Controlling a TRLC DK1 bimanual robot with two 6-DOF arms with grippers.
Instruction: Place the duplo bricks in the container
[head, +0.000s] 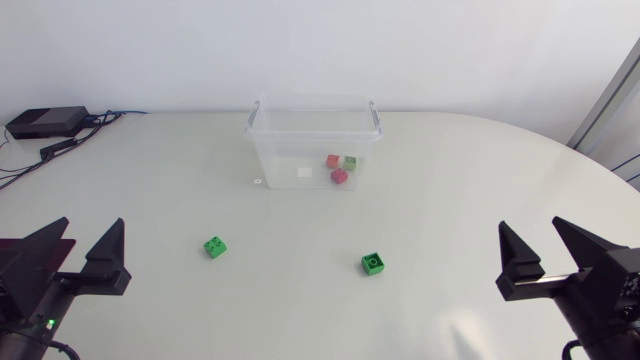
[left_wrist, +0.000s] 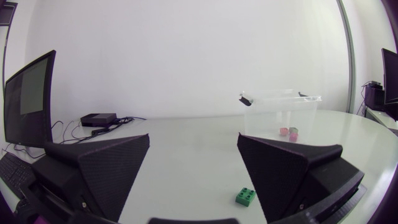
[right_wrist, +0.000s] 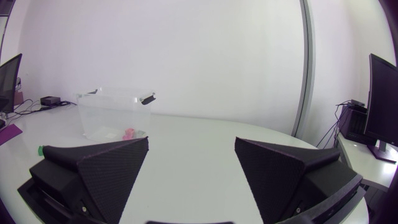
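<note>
A clear plastic container (head: 268, 150) stands at the back middle of the table, holding two red bricks (head: 338, 169) and a light green brick (head: 350, 162). On the table in front of it lie two green bricks, one to the left (head: 216, 246) and one to the right (head: 373, 263). My left gripper (head: 88, 235) is open and empty at the near left. My right gripper (head: 532, 232) is open and empty at the near right. From the left wrist, a green brick (left_wrist: 245, 196) lies just ahead of the open gripper (left_wrist: 194, 140), with the container (left_wrist: 267, 109) farther off. The right wrist shows its gripper (right_wrist: 191, 142) and the container (right_wrist: 99, 115) across the table.
A black box with cables (head: 45, 122) sits at the table's back left corner and also shows as a black box (left_wrist: 98, 119) in the left wrist view. A small white tag (head: 258, 182) lies by the container's front left corner.
</note>
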